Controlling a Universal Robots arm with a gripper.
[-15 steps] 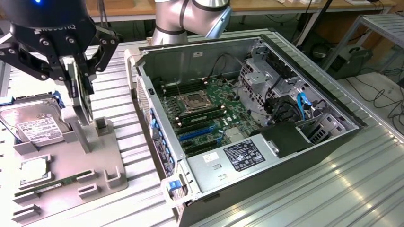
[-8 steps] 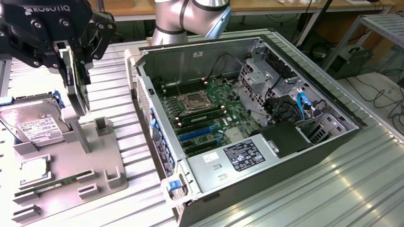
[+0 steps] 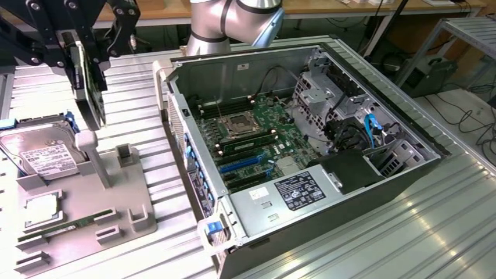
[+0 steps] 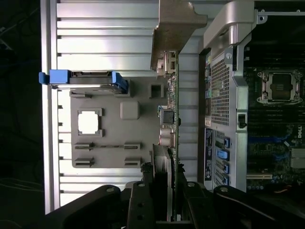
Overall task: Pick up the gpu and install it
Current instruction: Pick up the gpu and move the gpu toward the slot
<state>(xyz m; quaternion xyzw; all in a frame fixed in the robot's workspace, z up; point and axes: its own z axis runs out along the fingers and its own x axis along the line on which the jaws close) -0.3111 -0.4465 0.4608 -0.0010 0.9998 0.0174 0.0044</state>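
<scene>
Far on the exterior view's left, the hard drive [image 3: 43, 154] leans in the grey tray [image 3: 124, 186] on the bench [image 3: 434, 232]. Up above that tray, the fingers [image 4: 139, 205] are closed part-way, clamped on the gpu [image 3: 89, 96]. It hangs on edge, clear of the tray (silver bracket at the end away from the grip). Over to the right, the open computer case [image 3: 387, 122] lies with its motherboard [image 3: 248, 133] exposed, apart from the card.
</scene>
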